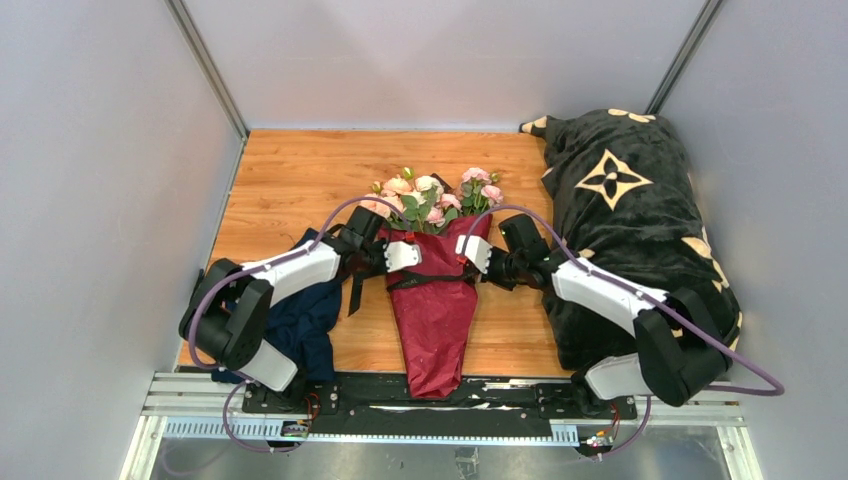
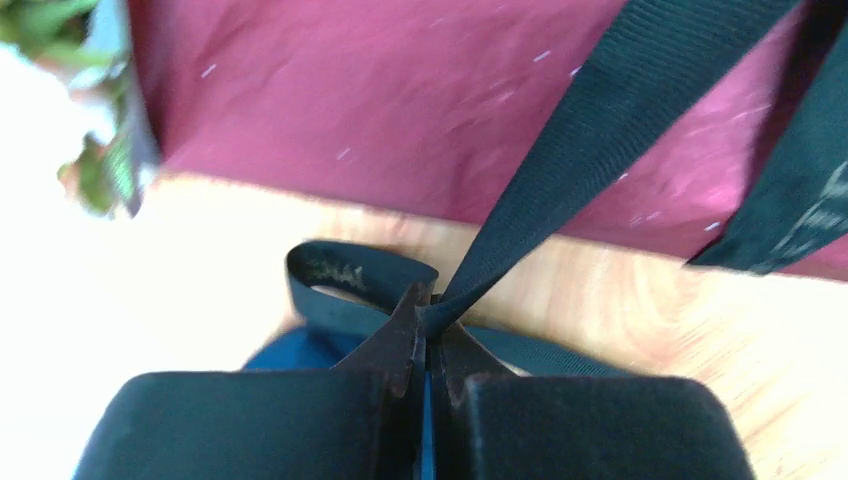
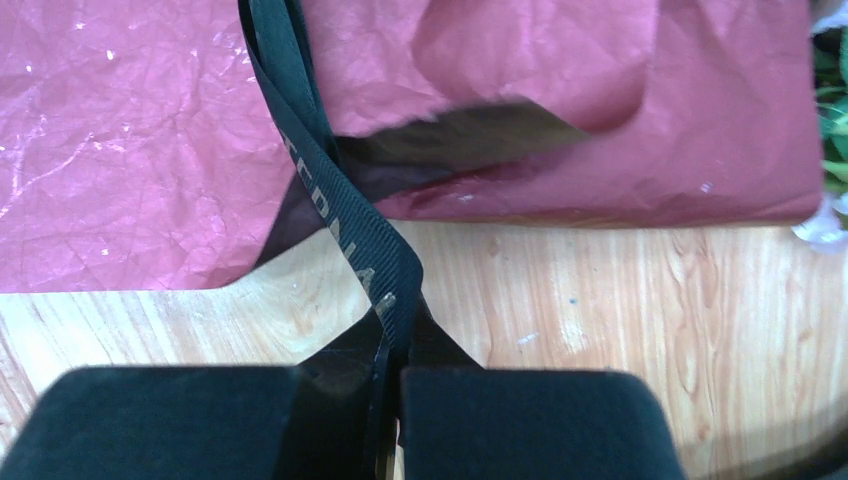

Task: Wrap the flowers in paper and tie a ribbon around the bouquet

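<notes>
Burgundy paper (image 3: 150,130), crinkled and rolled into a cone, makes the bouquet (image 1: 434,300). Its pointed tip reaches the near edge of the worktop (image 1: 290,180), about midway along it, and its long axis runs straight from near to far. Partway up, the black ribbon (image 2: 600,130) crosses that axis as a band around the cone, and each end leads out sideways to an arm. The left gripper (image 2: 428,322) sits just left of the cone and the right gripper (image 3: 393,345) just right of it, about equally near, each pinched tight on its ribbon end. I'd judge the coming move is a pull or a crossing of those ends, square to the cone's length. Pale lettering runs along the ribbon by the right gripper, but it is too creased for me to read surely. Farther off, the pink flowers (image 1: 432,195) fan out of the cone's mouth toward the far edge.
</notes>
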Tool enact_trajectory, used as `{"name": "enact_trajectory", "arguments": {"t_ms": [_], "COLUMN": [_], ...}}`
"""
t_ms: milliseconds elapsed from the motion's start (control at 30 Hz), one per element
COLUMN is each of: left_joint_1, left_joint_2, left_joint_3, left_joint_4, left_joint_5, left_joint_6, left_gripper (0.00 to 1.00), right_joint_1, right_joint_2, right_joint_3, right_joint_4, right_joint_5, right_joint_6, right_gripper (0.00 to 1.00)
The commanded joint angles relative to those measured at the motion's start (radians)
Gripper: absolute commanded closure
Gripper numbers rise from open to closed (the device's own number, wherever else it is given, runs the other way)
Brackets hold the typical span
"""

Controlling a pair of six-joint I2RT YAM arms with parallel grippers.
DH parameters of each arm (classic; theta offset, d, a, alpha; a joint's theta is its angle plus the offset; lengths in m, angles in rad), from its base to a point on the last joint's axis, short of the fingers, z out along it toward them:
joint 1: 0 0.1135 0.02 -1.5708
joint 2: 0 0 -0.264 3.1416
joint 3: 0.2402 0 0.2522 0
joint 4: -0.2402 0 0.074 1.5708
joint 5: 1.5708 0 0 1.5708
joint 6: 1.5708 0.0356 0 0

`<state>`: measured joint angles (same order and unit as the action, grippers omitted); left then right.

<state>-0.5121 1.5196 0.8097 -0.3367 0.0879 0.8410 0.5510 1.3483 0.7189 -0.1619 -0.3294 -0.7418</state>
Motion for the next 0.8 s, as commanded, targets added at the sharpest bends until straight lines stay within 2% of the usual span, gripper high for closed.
{"name": "enact_trajectory", "arguments": {"t_ms": [0,67,133,233,300,400,467,700,767], "left_joint_1": [0.052,0.142,0.290,0.527,0.657,0.783,0.825,0.830,0.824], "left_joint_2": [-0.115,-0.180,-0.253,-0.318,-0.325,-0.331,-0.339,-0.337,-0.350], "left_joint_3": [-0.059,-0.124,-0.205,-0.324,-0.351,-0.339,-0.323,-0.270,-0.248], "left_joint_4": [0.022,0.011,0.048,0.158,0.178,0.178,0.157,0.117,0.058], "left_joint_5": [-0.227,-0.269,-0.280,-0.307,-0.308,-0.260,-0.219,-0.196,-0.162], "left_joint_6": [-0.079,-0.070,-0.024,0.101,0.161,0.169,0.178,0.177,0.175], "left_gripper": [1.00,1.00,1.00,1.00,1.00,1.00,1.00,1.00,1.00], "right_joint_1": [-0.110,-0.201,-0.277,-0.301,-0.306,-0.350,-0.364,-0.439,-0.442], "right_joint_2": [-0.122,-0.208,-0.309,-0.416,-0.434,-0.415,-0.411,-0.411,-0.418], "right_joint_3": [-0.003,-0.021,-0.060,-0.129,-0.142,-0.133,-0.136,-0.139,-0.125], "right_joint_4": [-0.031,-0.084,-0.146,-0.135,-0.117,-0.138,-0.131,-0.106,-0.112], "right_joint_5": [0.175,0.273,0.399,0.498,0.540,0.550,0.563,0.556,0.534], "right_joint_6": [0.248,0.378,0.467,0.482,0.483,0.496,0.492,0.502,0.488], "right_gripper": [1.00,1.00,1.00,1.00,1.00,1.00,1.00,1.00,1.00]}}
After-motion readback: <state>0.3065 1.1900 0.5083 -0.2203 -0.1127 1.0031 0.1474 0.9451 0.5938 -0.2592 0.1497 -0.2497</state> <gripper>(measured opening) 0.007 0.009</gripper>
